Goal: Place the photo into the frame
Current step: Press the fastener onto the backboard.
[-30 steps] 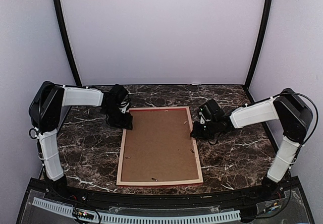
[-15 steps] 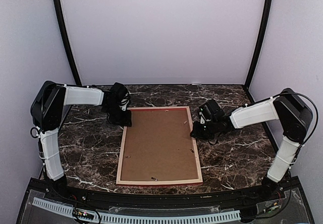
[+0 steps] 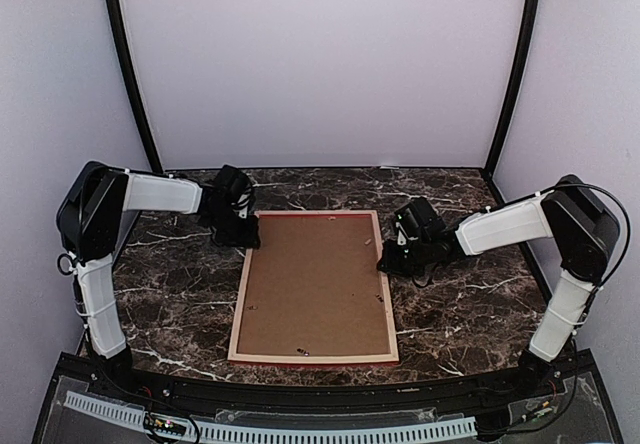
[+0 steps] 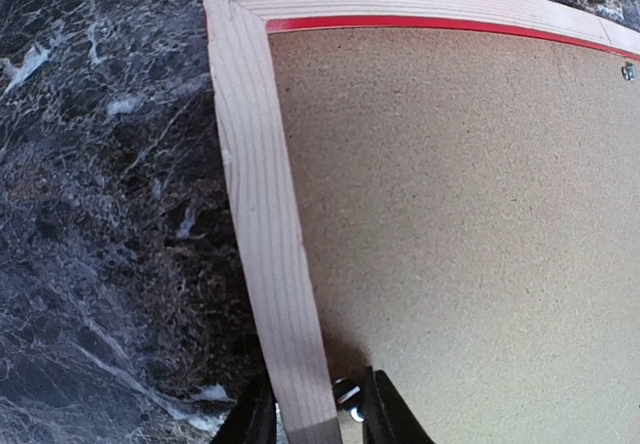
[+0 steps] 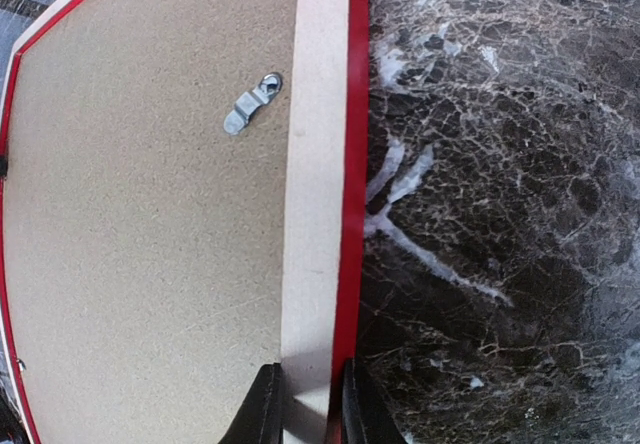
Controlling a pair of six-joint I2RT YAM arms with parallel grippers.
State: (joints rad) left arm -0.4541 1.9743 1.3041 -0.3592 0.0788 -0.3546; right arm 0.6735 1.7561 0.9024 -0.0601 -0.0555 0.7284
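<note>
The frame [image 3: 241, 294] lies face down mid-desk [image 3: 470, 304] with its backing board [image 3: 315, 284] fitted. The photo is not visible, perhaps beneath it. The left end effector [image 4: 310, 419] clamps the 10 o'clock rail and the right end effector [image 5: 310, 404] the 2 o'clock rail, probably to steady it.

1 high rear view; 2 close wrist views down on opposite rails of the frame [image 4: 265, 214]

Robot test cell, lab-type, not a home. Plain pale lilac wall panels [image 3: 320, 64] close in three sides, with black curved corner poles [image 3: 128, 64] at the seams. Dark white-veined marble-pattern tabletop [image 3: 180, 294]. White-and-black jointed left arm [image 3: 150, 192] and right arm [image 3: 505, 226] mounted at its near edge. White slotted cable strip [image 3: 330, 431] along the front.
</note>
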